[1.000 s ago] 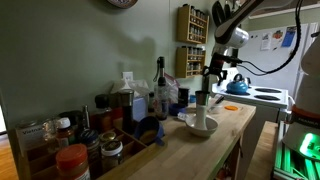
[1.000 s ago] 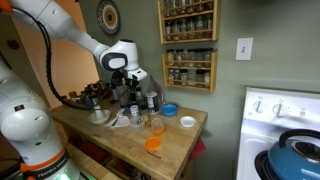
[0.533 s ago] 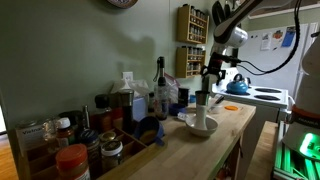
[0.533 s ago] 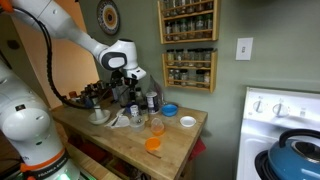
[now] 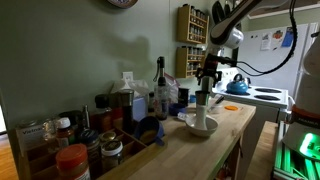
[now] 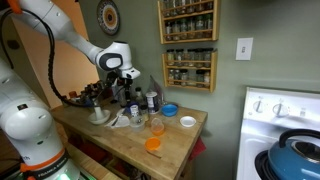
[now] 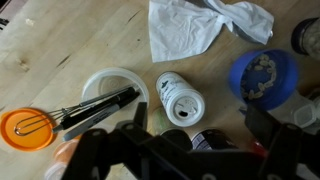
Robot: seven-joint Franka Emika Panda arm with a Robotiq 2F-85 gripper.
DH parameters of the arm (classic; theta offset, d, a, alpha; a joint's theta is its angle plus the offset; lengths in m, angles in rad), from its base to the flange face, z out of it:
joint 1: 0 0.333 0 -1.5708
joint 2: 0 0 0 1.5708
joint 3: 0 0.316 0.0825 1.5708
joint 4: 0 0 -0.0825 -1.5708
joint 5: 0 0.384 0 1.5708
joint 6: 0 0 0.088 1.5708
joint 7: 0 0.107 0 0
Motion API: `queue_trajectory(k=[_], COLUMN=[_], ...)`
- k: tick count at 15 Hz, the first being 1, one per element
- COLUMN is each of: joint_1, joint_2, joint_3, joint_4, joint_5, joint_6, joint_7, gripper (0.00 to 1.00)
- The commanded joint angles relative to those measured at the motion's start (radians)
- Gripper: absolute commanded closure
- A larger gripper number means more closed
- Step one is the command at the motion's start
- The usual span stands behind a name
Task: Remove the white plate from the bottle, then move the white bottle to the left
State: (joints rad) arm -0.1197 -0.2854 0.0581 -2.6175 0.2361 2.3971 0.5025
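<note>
Step in hand: plate removal, the first half, and by my read not done yet. The gripper (image 5: 205, 82) hung beyond the white bottle (image 5: 203, 104) right of centre in an exterior view, with a gap between them and no contact. The bottle stood upright at a larger white dish (image 5: 203, 127); in it or just behind it, couldn't tell.

In the wrist view the fingers were spread wide at the bottom edge with nothing pinched. Just below frame centre sat a round white rim with a greyer middle. I read it as a bottle's own cap, with the bottle body showing under it.

Neighbours in the wrist view:
- a clear plastic tub (image 7: 112, 70) with dark markers and a whisk (image 7: 95, 108), close on the left
- a blue bowl (image 7: 238, 75) to the right
- a cloth (image 7: 200, 30) at the top
- an orange lid (image 7: 25, 125) at lower left

Next move, as I see it: centre over the plate, descend, pinch its edge and lift straight up so the bottle stays standing. Set the plate on bare wood. The bottle shift comes after that.
</note>
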Motion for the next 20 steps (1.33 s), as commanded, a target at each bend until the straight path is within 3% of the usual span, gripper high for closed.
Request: queue_trajectory(k=[1, 8, 17, 18, 19, 20], joint_1=[0.005, 0.008, 0.032, 0.034, 0.034, 0.036], joint_2=[0.048, 0.135, 0.219, 0.225, 0.23, 0.235], joint_3=[0.027, 0.03, 0.01, 0.007, 0.005, 0.002], joint_4=[0.0, 0.012, 0.037, 0.04, 0.042, 0.044], joint_5=[-0.069, -0.155, -0.169, -0.17, -0.182, -0.189], joint_6=[0.07, 0.149, 0.202, 0.204, 0.21, 0.215], joint_7=[0.08, 0.164, 0.178, 0.179, 0.186, 0.191], gripper=[0.0, 0.0, 0.0, 0.25, 0.25, 0.34])
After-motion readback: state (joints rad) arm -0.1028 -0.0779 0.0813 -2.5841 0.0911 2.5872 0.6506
